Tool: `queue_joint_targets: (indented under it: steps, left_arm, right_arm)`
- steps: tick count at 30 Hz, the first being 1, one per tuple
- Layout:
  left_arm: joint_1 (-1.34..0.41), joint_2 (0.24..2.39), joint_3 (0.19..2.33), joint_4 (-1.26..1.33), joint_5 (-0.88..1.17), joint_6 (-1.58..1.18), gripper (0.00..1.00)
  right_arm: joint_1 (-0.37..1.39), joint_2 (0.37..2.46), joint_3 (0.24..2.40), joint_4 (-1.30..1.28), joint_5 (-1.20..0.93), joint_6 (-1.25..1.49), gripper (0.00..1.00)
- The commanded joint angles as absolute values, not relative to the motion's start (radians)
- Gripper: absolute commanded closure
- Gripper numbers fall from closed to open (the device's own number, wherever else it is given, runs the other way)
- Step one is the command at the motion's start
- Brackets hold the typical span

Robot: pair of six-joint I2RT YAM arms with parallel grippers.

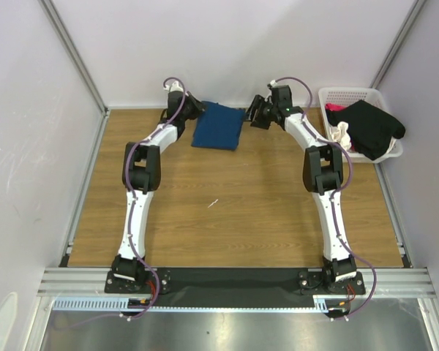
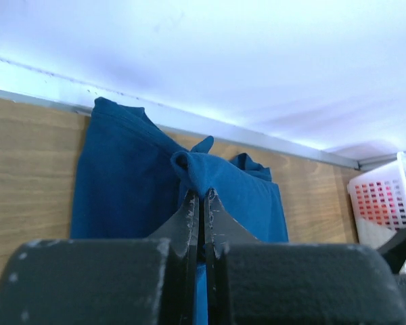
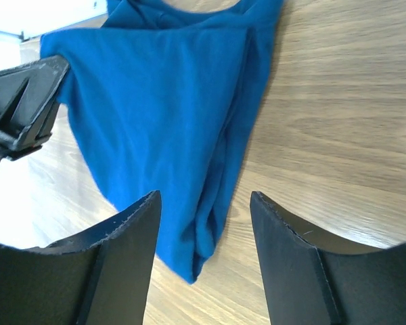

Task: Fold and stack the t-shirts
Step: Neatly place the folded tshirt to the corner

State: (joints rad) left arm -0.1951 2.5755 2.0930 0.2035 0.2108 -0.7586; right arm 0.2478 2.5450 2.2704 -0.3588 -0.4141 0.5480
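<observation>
A dark blue t-shirt (image 1: pixel 218 126) lies folded on the wooden table (image 1: pixel 227 212) near the back wall. My left gripper (image 1: pixel 195 110) is at its left back edge, shut on a pinched-up fold of the blue cloth (image 2: pixel 193 169), with the jaws (image 2: pixel 203 195) pressed together. My right gripper (image 1: pixel 253 115) hovers at the shirt's right edge. It is open (image 3: pixel 204 198), and a loose corner of the blue t-shirt (image 3: pixel 162 101) lies on the table below the gap, untouched. More t-shirts sit in the basket: black (image 1: pixel 372 128), pink (image 1: pixel 335 107) and cream-white (image 1: pixel 342 134).
The white lattice basket (image 1: pixel 351 93) stands at the back right corner and also shows in the left wrist view (image 2: pixel 382 200). White walls and metal rails close in the table at the back and sides. The left gripper's body (image 3: pixel 24 101) shows at the left of the right wrist view.
</observation>
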Motion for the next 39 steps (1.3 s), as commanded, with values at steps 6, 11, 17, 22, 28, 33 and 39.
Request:
queue_joint_targets:
  steps: [6,11,17,22,28,33,39]
  left_arm:
    - [-0.183,2.628,2.25,0.215,0.15,-0.775,1.0]
    - [-0.172,2.625,2.23,0.146,0.017,-0.796,0.98]
    - [-0.141,2.596,2.204,0.12,0.009,-0.738,0.1]
    - [-0.118,2.563,2.22,0.078,0.168,-0.553,0.01]
    - [-0.124,2.537,2.162,-0.023,0.324,-0.445,0.07]
    - [-0.155,2.54,2.114,-0.038,0.319,-0.462,0.09]
    - [-0.163,2.592,2.21,-0.127,0.273,-0.523,0.24]
  right_arm:
    - [0.271,2.529,2.293,-0.302,-0.442,0.577,0.39]
    - [0.278,2.528,2.304,-0.325,-0.433,0.572,0.39]
    - [0.279,2.513,2.301,-0.344,-0.431,0.561,0.37]
    - [0.279,2.481,2.283,-0.368,-0.434,0.548,0.37]
    - [0.279,2.45,2.23,-0.357,-0.428,0.545,0.37]
    - [0.279,2.453,2.233,-0.362,-0.437,0.554,0.38]
    - [0.281,2.428,2.214,-0.385,-0.434,0.537,0.38]
